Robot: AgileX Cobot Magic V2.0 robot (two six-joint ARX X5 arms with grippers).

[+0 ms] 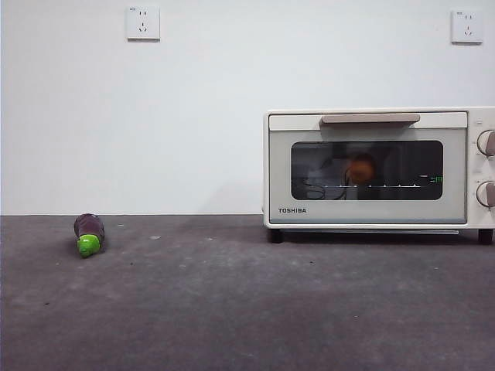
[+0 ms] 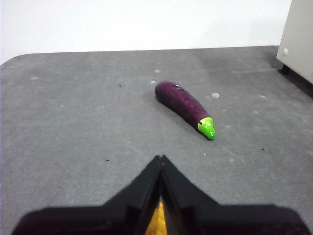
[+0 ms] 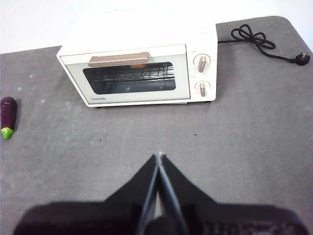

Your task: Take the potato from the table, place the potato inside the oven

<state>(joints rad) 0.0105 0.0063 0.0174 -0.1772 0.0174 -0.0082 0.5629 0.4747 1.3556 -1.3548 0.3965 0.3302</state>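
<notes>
The cream-white TOSHIBA oven [image 1: 371, 166] stands on the right of the dark grey table [image 1: 232, 309] with its door closed. Through the dark glass an orange-brown potato [image 1: 361, 168] shows on the wire rack inside. In the right wrist view the oven [image 3: 139, 73] sits ahead of my right gripper [image 3: 159, 157], whose jaws are shut and empty; a sliver of the potato [image 3: 139, 65] shows under the handle. My left gripper [image 2: 160, 159] is shut with nothing in it, hovering a little short of the eggplant, with something yellow-orange showing just beneath its fingers. Neither arm shows in the front view.
A dark purple eggplant [image 1: 88, 233] with a green cap lies at the left of the table, also visible as the eggplant [image 2: 186, 107] and eggplant [image 3: 8, 113]. The oven's black power cord [image 3: 264, 41] trails behind its right side. Two wall sockets sit high on the white wall.
</notes>
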